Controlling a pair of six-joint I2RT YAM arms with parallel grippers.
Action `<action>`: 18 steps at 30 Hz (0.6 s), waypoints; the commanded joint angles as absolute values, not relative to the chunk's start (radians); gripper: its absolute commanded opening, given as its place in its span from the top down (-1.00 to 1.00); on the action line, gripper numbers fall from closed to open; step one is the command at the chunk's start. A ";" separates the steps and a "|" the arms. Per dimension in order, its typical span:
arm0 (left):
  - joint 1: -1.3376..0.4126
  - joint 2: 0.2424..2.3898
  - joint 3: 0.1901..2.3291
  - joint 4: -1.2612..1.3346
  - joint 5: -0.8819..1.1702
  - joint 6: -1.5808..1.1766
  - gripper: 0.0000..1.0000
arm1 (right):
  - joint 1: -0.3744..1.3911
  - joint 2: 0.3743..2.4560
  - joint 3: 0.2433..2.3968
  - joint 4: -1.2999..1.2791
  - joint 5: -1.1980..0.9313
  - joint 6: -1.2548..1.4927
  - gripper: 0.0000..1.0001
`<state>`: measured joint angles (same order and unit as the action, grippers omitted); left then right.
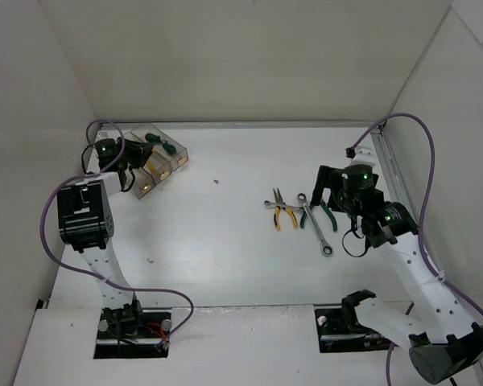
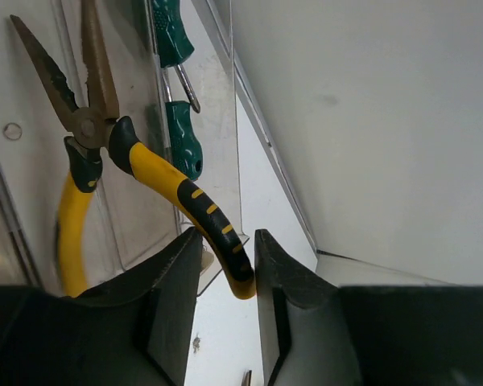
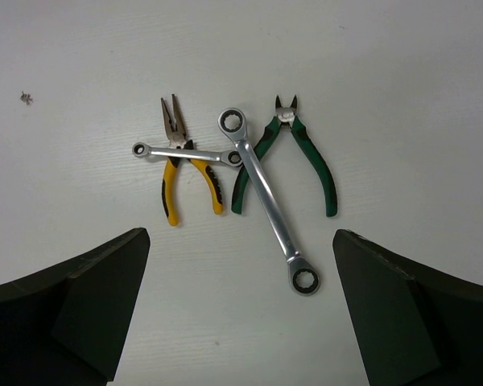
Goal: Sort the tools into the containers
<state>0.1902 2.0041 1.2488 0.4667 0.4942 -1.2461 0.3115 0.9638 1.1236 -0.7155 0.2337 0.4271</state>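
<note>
**Partly sorted tools, both arms reaching out**

Nearest the arm bases, on the white table [image 1: 225,265]: a cluster of four unsorted tools, well apart from the containers [image 1: 167,165].

(a) loose yellow pliers [image 3: 170,197]: lie flat, nose pointing away from the bases, handles slightly spread.

(b) small wrench [image 3: 181,151]: crosses (a) close to the pivot and meets the long wrench [image 3: 267,201] at one ring end.

(c) long wrench: runs diagonally over one handle of the green-handled cutters [image 3: 324,177], just beside (a).

(d) right gripper [image 3: 240,241]: hovers above this cluster, spread wide, grasping nothing.

Farther back, at the left:

(e) left gripper [image 2: 228,235]: sits at the end of the containers and straddles one handle of the binned yellow pliers [image 2: 173,181] between its dark fingers [image 2: 173,305]. Cannot tell whether clenched on that handle or slack around it; shows a sliver of gap on one side.

(f) binned yellow pliers: rest inside one clear compartment, handles spread, nose parted and pointing away from the wrist camera.

Farthest:

(g) two green-handled screwdrivers [image 2: 183,141]: lie roughly end to end in the neighbouring compartment, beyond a clear dividing wall.
</note>
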 commanded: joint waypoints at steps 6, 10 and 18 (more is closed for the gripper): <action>0.199 1.956 1.284 0.587 0.520 -1.227 0.23 | 0.302 0.943 1.104 -0.663 0.242 0.449 -0.96; 0.199 1.913 1.276 0.584 0.522 -1.207 0.00 | 0.302 0.928 1.098 -0.664 0.242 0.449 -0.96; 0.100 1.767 1.406 0.206 0.436 -0.917 -0.35 | 0.305 0.900 1.080 -0.664 0.236 0.454 -0.96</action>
<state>0.1608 1.9022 1.2827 0.3267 0.4759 -1.0981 0.3115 0.9195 1.0813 -0.7136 0.2325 0.4416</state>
